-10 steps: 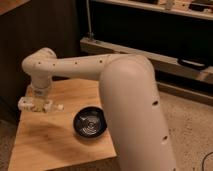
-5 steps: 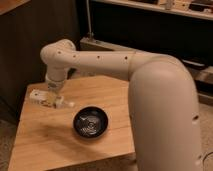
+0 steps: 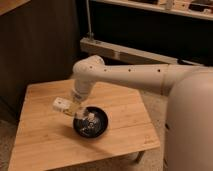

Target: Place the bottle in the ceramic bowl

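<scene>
The glossy black ceramic bowl (image 3: 95, 126) sits on the wooden table (image 3: 45, 140), a little right of its middle. My gripper (image 3: 75, 108) hangs over the bowl's left rim at the end of the white arm (image 3: 130, 77). It is shut on the small clear bottle (image 3: 62, 105), which lies roughly level. One whitish end sticks out left of the bowl and the other end reaches over the bowl's inside. The gripper hides the bottle's middle.
The small table's right edge (image 3: 150, 120) lies well away from the bowl. My large white arm housing (image 3: 190, 125) fills the right side. A dark cabinet (image 3: 35, 45) stands behind the table, and a metal rail (image 3: 125, 52) runs at the back.
The gripper has carried the bottle from the table's back left toward the right and front. It now hangs over the bowl's left rim.
</scene>
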Motion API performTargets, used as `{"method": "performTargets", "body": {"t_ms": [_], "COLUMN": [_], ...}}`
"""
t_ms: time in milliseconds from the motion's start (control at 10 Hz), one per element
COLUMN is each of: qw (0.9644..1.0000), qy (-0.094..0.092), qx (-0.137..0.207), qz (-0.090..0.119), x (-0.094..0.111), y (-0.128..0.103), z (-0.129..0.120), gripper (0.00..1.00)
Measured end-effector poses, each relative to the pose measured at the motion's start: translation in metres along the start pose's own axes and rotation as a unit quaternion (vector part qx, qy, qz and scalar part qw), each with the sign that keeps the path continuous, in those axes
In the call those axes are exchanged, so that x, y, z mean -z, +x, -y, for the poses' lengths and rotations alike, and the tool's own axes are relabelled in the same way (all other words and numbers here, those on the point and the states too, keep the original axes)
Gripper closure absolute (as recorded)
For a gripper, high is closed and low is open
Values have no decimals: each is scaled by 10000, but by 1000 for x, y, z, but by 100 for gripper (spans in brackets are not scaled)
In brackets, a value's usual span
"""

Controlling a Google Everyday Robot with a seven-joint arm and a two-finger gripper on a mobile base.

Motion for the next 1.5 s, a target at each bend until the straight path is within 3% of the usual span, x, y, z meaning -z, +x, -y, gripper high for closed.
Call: {"method": "performTargets", "body": {"t_ms": [200, 400, 700, 1000, 1500], "qw": [9997, 9992, 9970, 9960, 9989], "qy": [64, 51, -113, -194, -81], "qx": [-240, -357, -557, -556, -88], "qz": [49, 147, 517, 671, 449], "x": [-9, -14, -31, -49, -49], "y": [24, 29, 41, 51, 29], "z": [6, 10, 20, 28, 27], "gripper": [100, 100, 100, 98, 55]}}
